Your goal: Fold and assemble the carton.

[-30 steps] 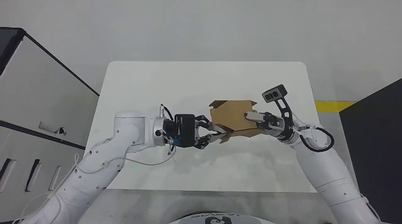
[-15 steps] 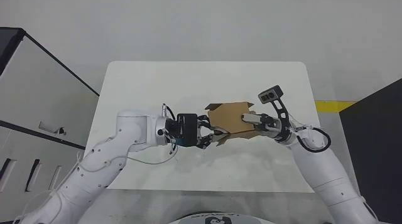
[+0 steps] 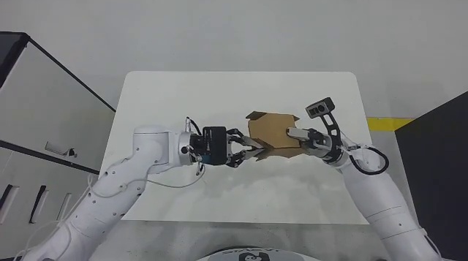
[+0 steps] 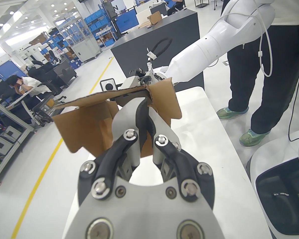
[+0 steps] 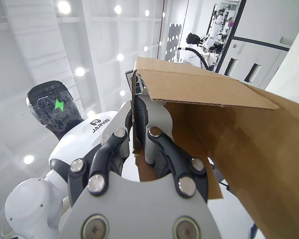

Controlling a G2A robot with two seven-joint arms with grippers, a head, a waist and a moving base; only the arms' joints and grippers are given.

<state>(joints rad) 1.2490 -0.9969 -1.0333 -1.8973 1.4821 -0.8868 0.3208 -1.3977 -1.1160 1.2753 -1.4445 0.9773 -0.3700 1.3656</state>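
The left hand (image 4: 142,109) and right hand (image 5: 135,111) are each pinching edges of the carton (image 3: 272,129). Its flaps are hanging open; folding's unfinished.

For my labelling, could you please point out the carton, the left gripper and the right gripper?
carton (image 3: 272,131): top view, brown upper panel.
left gripper (image 4: 144,109): left wrist view, between fingertips.
right gripper (image 5: 137,111): right wrist view, between fingertips.

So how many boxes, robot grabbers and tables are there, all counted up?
cardboard carton: 1
grippers: 2, the left gripper and the right gripper
white table: 1
Total: 4
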